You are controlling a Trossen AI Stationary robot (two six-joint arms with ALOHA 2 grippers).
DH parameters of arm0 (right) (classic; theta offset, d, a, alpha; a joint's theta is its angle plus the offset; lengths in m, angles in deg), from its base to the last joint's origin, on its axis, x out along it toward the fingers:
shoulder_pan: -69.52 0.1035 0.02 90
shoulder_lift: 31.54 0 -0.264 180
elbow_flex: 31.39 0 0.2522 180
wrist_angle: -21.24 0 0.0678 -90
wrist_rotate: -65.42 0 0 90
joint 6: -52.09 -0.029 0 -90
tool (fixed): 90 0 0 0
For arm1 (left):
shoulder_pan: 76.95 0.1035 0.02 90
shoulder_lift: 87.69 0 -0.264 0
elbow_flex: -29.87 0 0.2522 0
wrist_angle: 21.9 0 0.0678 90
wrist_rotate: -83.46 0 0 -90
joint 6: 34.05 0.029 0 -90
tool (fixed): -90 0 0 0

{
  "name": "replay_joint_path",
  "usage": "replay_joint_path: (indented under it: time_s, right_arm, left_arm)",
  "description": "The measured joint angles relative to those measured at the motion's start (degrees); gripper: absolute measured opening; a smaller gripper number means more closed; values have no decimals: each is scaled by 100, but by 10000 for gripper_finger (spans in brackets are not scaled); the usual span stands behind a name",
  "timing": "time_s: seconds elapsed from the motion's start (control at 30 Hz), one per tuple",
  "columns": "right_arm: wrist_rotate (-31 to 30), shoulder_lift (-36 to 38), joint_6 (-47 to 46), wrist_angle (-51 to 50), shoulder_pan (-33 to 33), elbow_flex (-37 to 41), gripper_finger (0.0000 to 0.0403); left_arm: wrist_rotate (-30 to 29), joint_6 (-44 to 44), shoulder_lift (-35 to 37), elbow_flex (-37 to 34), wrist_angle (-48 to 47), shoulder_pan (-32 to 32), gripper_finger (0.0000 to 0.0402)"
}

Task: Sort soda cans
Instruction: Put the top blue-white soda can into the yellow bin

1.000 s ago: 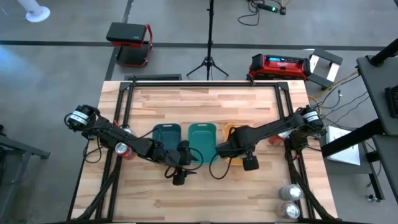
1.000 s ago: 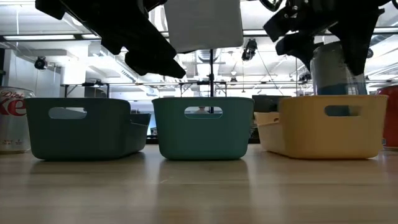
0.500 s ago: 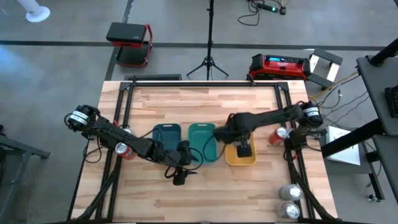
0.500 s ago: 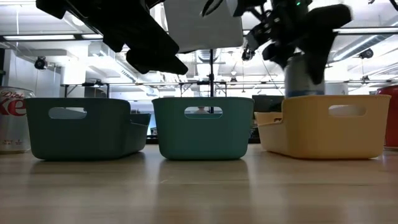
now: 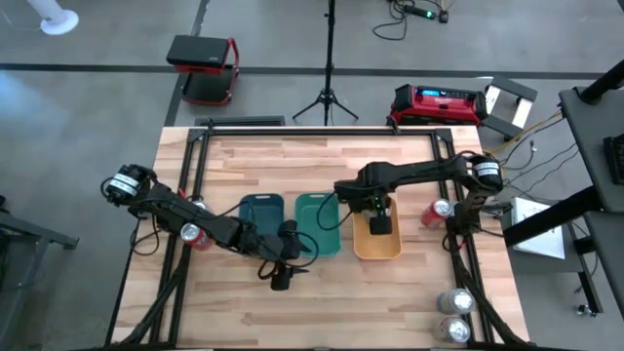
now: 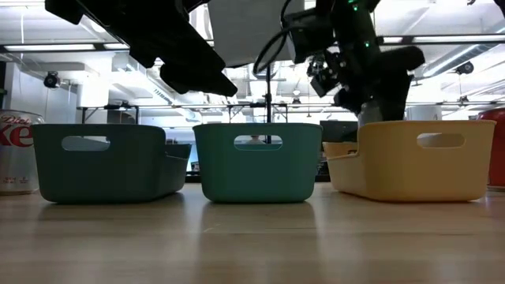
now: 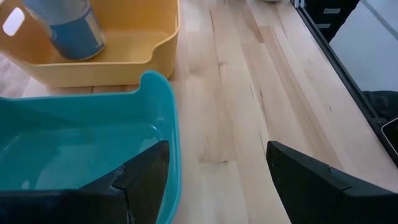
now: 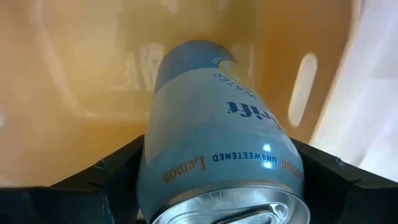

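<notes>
Now three trays (image 5: 261, 208); right hand (image 5: 380, 222) grips one can (image 8: 217, 168)

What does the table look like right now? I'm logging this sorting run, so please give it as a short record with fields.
right gripper: shut on a pale blue lemon water can, lowered inside the yellow tray
left gripper: open, empty, near the table's front edge in front of the teal trays
trays: dark teal tray, teal tray, then the yellow tray, in a row
loose cans: two cans at the left edge, one red can at the right edge, two silver cans at the front right corner
</notes>
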Motion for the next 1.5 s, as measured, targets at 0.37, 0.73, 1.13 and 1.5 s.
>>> replay_joint_path:
  time_s: [0.37,0.73,1.13,1.5]
  right_arm:
    - [2,2,-17,239,-27,106,312]
    - [-45,2,-119,371,-94,108,316]
    - [-289,3,-372,215,-73,-49,367]
    - [-340,10,-544,-333,-56,-945,368]
  left_arm:
    - [-4,68,0,-4,87,0,254]
    - [-13,151,0,39,118,0,254]
    - [-13,151,7,39,99,-3,254]
    - [-83,107,516,39,-412,-6,254]
